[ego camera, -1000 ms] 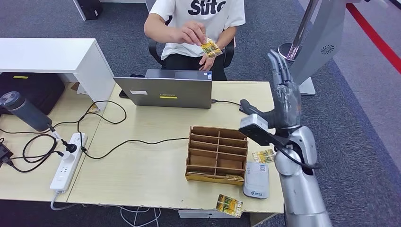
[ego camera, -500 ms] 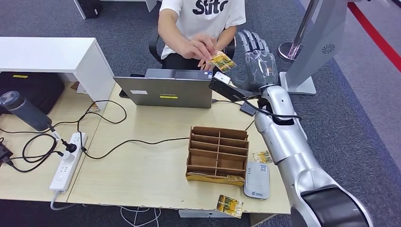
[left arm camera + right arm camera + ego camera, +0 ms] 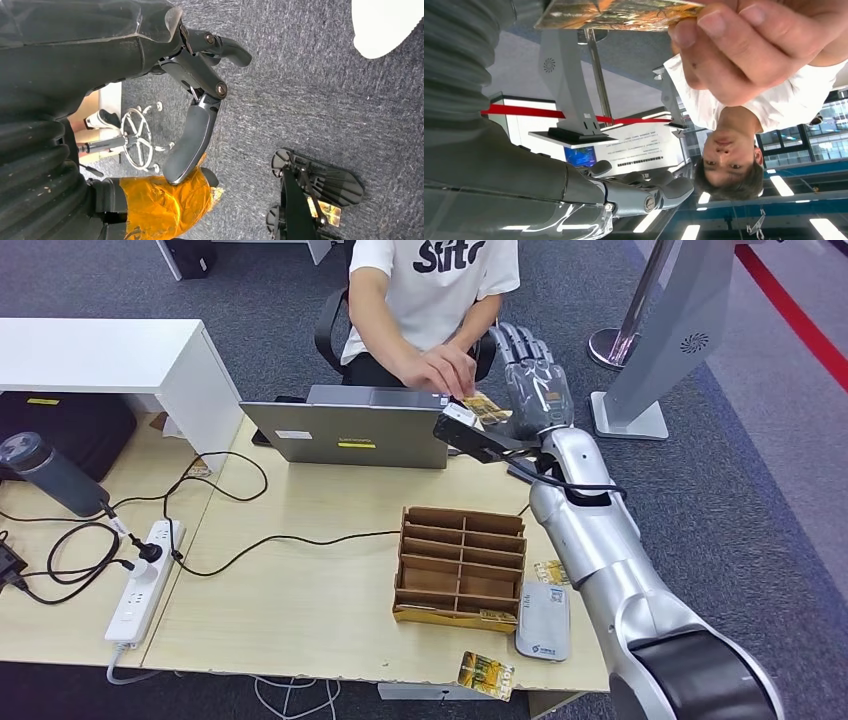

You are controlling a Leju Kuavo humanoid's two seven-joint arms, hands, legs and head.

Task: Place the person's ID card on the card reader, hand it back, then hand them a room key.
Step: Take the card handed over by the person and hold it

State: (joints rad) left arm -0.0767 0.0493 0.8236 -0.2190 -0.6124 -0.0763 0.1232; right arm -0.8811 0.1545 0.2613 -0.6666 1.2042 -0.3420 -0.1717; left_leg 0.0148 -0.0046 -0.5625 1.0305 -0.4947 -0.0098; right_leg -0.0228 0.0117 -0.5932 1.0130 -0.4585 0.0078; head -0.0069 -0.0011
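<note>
Card offered to the raised right hand

The person's hand holds the glossy yellow-brown patterned ID card against the right hand, whose fingers are spread, gripping nothing.

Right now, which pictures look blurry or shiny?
Right wrist view: the person's hand and card sit very close and soft-edged, and ceiling lights glare. Left wrist view: the left hand is dark against the carpet. Head view: evenly lit and sharp.

Grey carpet floor with red stripe. Light wooden surface; white cabinet adjoining. Ceiling strip lights lit.
</note>
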